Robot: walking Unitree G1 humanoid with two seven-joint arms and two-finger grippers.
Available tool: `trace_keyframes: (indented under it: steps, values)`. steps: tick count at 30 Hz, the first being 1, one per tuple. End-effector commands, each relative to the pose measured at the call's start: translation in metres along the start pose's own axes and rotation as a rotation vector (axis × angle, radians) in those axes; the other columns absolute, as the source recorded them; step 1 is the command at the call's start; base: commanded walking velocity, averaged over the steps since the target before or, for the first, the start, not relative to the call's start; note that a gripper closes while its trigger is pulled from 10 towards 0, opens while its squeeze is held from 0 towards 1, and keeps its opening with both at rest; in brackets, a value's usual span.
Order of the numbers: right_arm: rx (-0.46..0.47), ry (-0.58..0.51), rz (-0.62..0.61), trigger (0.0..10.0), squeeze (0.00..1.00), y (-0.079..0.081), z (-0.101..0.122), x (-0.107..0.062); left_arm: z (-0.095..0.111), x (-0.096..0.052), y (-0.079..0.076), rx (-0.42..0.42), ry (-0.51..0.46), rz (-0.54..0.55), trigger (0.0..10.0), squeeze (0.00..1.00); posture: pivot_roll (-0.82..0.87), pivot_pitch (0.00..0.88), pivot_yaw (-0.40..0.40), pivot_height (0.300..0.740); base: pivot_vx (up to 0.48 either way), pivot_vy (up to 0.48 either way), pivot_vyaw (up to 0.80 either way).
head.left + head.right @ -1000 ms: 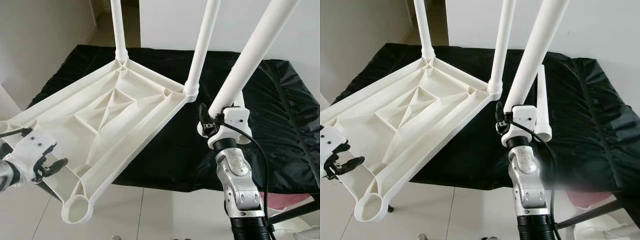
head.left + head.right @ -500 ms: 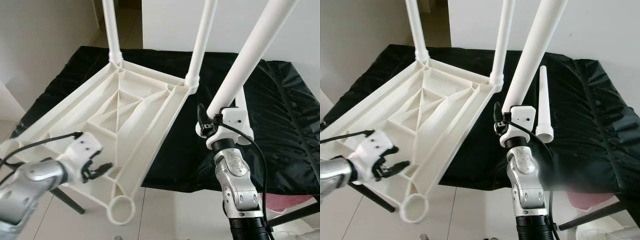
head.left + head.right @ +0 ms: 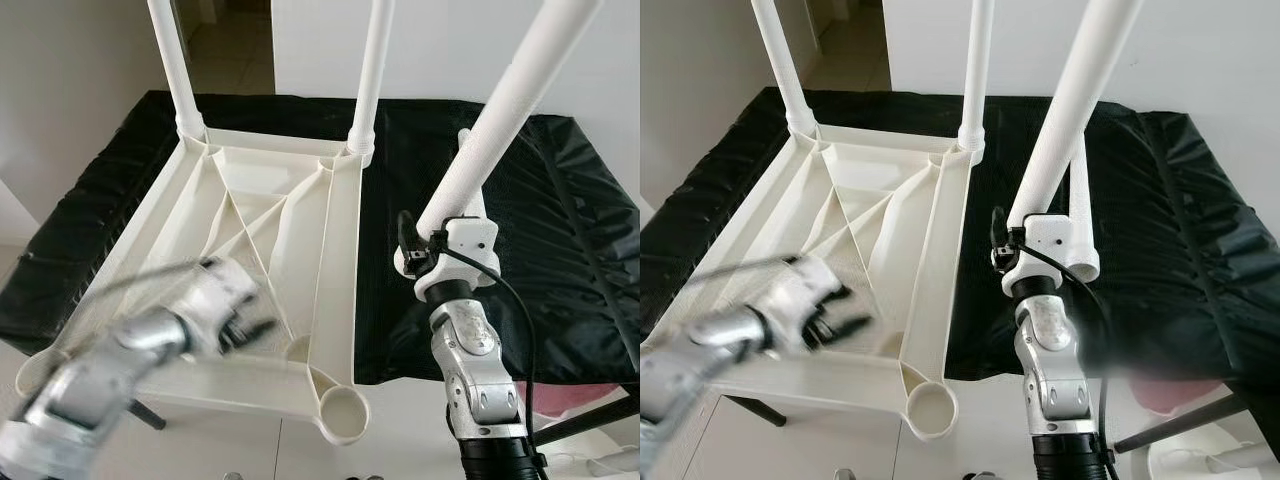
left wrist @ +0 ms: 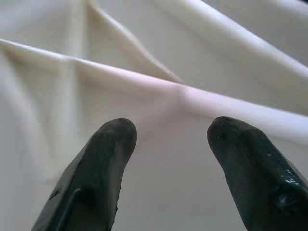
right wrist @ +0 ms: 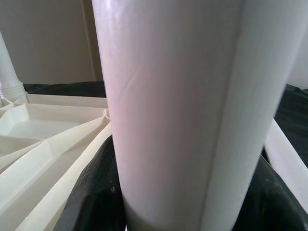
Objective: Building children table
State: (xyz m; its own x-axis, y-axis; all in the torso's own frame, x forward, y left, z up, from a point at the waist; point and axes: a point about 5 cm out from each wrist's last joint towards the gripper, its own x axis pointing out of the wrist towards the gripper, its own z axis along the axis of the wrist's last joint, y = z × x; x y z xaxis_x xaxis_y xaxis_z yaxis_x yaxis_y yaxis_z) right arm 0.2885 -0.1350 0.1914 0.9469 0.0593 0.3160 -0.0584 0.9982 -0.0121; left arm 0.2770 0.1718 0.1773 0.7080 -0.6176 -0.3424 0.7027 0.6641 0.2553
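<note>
White plastic ribbed tabletop lies inverted on black-covered worktop, two legs fitted upright. Left gripper, fingers spread apart, hovers over the ribs. Right gripper clenched on a white plastic leg tube, held tilted.

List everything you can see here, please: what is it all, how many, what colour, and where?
Tabletop: one, white, upside down on the cloth, ribbed underside up, near corner socket empty.
Fitted legs: two, white, upright in the far corners.
Held leg: one, white, slanting up from the right gripper.
Loose leg: one, white, lying on the cloth behind the held leg.
Cloth: one, black, covering the work surface.
Floor: white tiles, near edge below the cloth.
Left gripper: one, black fingers open, over the tabletop's ribs, blurred.
Right gripper: one, shut on the held leg, right of the tabletop.
</note>
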Motion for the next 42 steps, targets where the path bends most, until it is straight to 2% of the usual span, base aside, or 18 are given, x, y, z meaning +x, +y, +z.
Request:
trace_keyframes:
  steps: [1, 3, 4, 6, 8, 9, 10, 11, 13, 15, 16, 17, 18, 27, 34, 36, 40, 42]
  values:
    - [0.006, -0.005, 0.002, 10.0, 0.0, 0.001, 0.001, -0.001, -0.001, -0.005, 0.002, -0.017, -0.008, -0.033, 10.0, 0.0, 0.03, 0.104, 0.016, 0.74, 0.0, 0.0, 0.0]
    - [0.009, -0.006, 0.008, 10.0, 0.0, 0.002, 0.001, 0.0, 0.002, -0.013, 0.003, -0.032, -0.022, -0.069, 10.0, 0.0, 0.04, 0.103, 0.014, 0.74, 0.0, 0.0, 0.0]
    - [0.009, -0.006, 0.008, 10.0, 0.0, 0.002, 0.001, 0.0, 0.002, -0.013, 0.003, -0.032, -0.022, -0.069, 10.0, 0.0, 0.04, 0.103, 0.014, 0.74, 0.0, 0.0, 0.0]
    - [0.01, -0.008, 0.014, 10.0, 0.0, 0.003, 0.001, 0.0, 0.004, -0.018, -0.005, -0.045, -0.032, -0.136, 10.0, 0.0, 0.04, 0.102, 0.013, 0.74, 0.0, 0.0, 0.0]
    - [0.01, -0.008, 0.014, 10.0, 0.0, 0.003, 0.001, 0.0, 0.004, -0.018, -0.005, -0.045, -0.032, -0.136, 10.0, 0.0, 0.04, 0.102, 0.013, 0.74, 0.0, 0.0, 0.0]
    - [0.011, -0.008, 0.017, 10.0, 0.0, 0.003, 0.001, 0.0, 0.004, -0.023, -0.016, -0.067, -0.035, -0.215, 10.0, 1.0, 0.04, 0.103, 0.005, 0.74, 0.0, 0.0, 0.0]
    - [0.011, -0.008, 0.019, 10.0, 0.0, 0.003, 0.001, 0.001, 0.002, -0.027, -0.025, -0.089, -0.027, -0.278, 10.0, 1.0, 0.05, 0.103, 0.001, 0.74, 0.0, 0.0, 0.0]
    - [0.011, -0.008, 0.019, 10.0, 0.0, 0.003, 0.001, 0.001, 0.002, -0.027, -0.025, -0.089, -0.027, -0.278, 10.0, 1.0, 0.05, 0.103, 0.001, 0.74, 0.0, 0.0, 0.0]
    - [0.01, -0.004, 0.032, 10.0, 0.0, 0.005, 0.0, 0.001, -0.004, -0.031, -0.038, -0.084, 0.016, -0.36, 10.0, 1.0, 0.05, 0.101, -0.008, 0.74, 0.0, 0.0, 0.0]
    - [0.01, -0.003, 0.037, 10.0, 0.0, 0.006, 0.0, 0.001, -0.006, -0.032, -0.041, -0.075, 0.03, -0.372, 10.0, 0.96, 0.05, 0.101, -0.008, 0.74, 0.0, 0.0, 0.0]
    - [0.01, -0.003, 0.041, 10.0, 0.0, 0.006, -0.001, 0.001, -0.008, -0.031, -0.043, -0.059, 0.045, -0.374, 10.0, 0.19, 0.05, 0.101, -0.008, 0.74, 0.0, 0.0, 0.0]
    - [0.01, -0.003, 0.041, 10.0, 0.0, 0.006, -0.001, 0.001, -0.008, -0.031, -0.043, -0.059, 0.045, -0.374, 10.0, 0.19, 0.05, 0.101, -0.008, 0.74, 0.0, 0.0, 0.0]
    - [0.009, -0.003, 0.042, 10.0, 0.0, 0.006, -0.001, 0.002, -0.013, -0.03, -0.046, -0.047, 0.071, -0.387, 10.0, 0.0, 0.05, 0.099, -0.008, 0.74, 0.0, 0.0, 0.0]
    - [0.006, -0.005, 0.044, 10.0, 0.0, 0.006, 0.0, 0.002, -0.023, -0.024, -0.058, -0.022, 0.126, -0.422, 10.0, 0.0, 0.04, 0.092, -0.007, 0.74, 0.0, 0.0, 0.0]
    - [0.0, -0.005, 0.04, 10.0, 0.0, 0.004, 0.0, 0.002, -0.021, -0.026, -0.064, -0.048, 0.124, -0.449, 10.0, 0.0, 0.04, 0.095, -0.007, 0.74, 0.0, 0.0, 0.0]
    - [-0.001, -0.005, 0.039, 10.0, 0.0, 0.003, 0.0, 0.002, -0.018, -0.027, -0.064, -0.063, 0.104, -0.451, 10.0, 0.0, 0.04, 0.095, -0.008, 0.74, 0.0, 0.0, 0.0]
    - [0.0, -0.002, 0.041, 10.0, 0.0, 0.003, -0.001, 0.003, 0.012, -0.036, -0.064, -0.155, -0.092, -0.515, 10.0, 0.0, 0.04, 0.099, -0.012, 0.74, 0.0, 0.0, 0.0]
    - [0.0, -0.001, 0.042, 10.0, 0.0, 0.003, -0.002, 0.003, 0.013, -0.038, -0.065, -0.154, -0.095, -0.525, 10.0, 0.0, 0.04, 0.1, -0.015, 0.74, 0.0, 0.0, 0.0]
